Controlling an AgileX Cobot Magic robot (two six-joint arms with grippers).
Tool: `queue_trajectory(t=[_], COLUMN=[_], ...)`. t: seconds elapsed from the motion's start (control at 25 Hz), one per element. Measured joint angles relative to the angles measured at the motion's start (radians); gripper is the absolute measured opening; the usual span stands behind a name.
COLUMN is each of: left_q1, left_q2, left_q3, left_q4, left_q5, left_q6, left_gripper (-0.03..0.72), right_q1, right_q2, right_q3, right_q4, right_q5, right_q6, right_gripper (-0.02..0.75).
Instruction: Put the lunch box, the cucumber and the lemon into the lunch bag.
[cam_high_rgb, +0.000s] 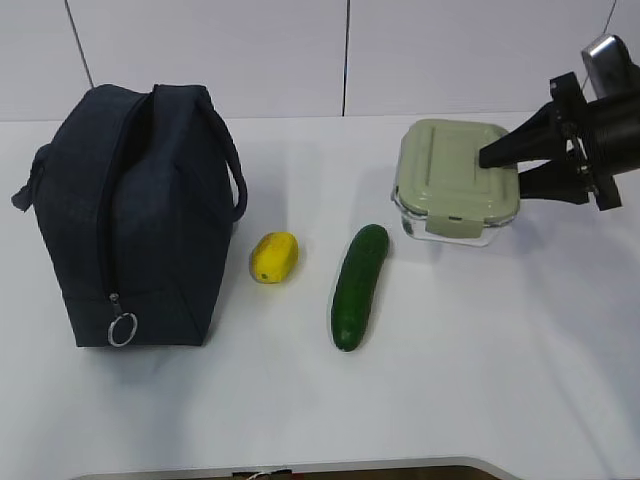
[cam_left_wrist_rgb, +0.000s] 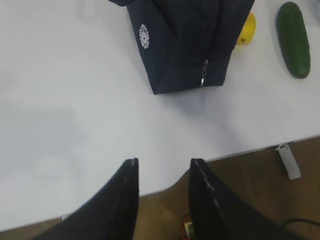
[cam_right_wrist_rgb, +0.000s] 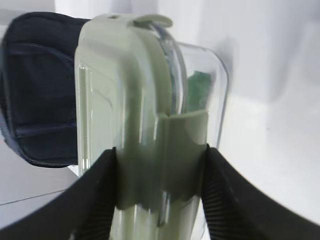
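Observation:
The lunch box (cam_high_rgb: 455, 175), clear with a sage-green lid, is at the right rear of the table. My right gripper (cam_high_rgb: 500, 172) is shut on its right end, one finger on the lid and one just under its edge; the right wrist view shows the pads clamping the lid latch (cam_right_wrist_rgb: 159, 150). The lemon (cam_high_rgb: 273, 257) and the cucumber (cam_high_rgb: 358, 285) lie in the middle. The navy lunch bag (cam_high_rgb: 130, 220) stands at the left, its ring pull (cam_high_rgb: 122, 328) low on the front. My left gripper (cam_left_wrist_rgb: 165, 161) is open and empty over the table's front edge, near the bag (cam_left_wrist_rgb: 185, 45).
The white table (cam_high_rgb: 480, 380) has a curved front edge (cam_left_wrist_rgb: 240, 152), with brown floor below it. A white wall rises behind the table. The bag also shows behind the lunch box in the right wrist view (cam_right_wrist_rgb: 40, 100).

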Motion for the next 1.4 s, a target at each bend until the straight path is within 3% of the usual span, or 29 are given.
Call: queue_trajectory(t=[0.32,0.48,0.76,1.4], left_q1=[0.000,0.000,0.000,0.000], left_q2=[0.211,0.304,0.448,0.898], left_q3=[-0.060,-0.062,-0.082,-0.476], left_q4=[-0.081,-0.094,-0.242,-0.257], left_q5=[-0.093,-0.139,-0.190,-0.182], left_q6=[0.002,0.013,0.118,0.178], left_gripper=[0.242,0.244,0.309,0.316], right_q1=[0.019,0.079,0.189,0.269], right_q2=[-0.044,-0.045,-0.045,-0.045], right_q3=[0.002,0.002,0.000,-0.125], right_q4=[0.072,0.079,0.194,0.205], right_q5=[0.004,0.002,0.004,0.008], right_q6=[0.004,0.006,0.008,0.006], right_gripper=[0.374,0.374,0.374,0.374])
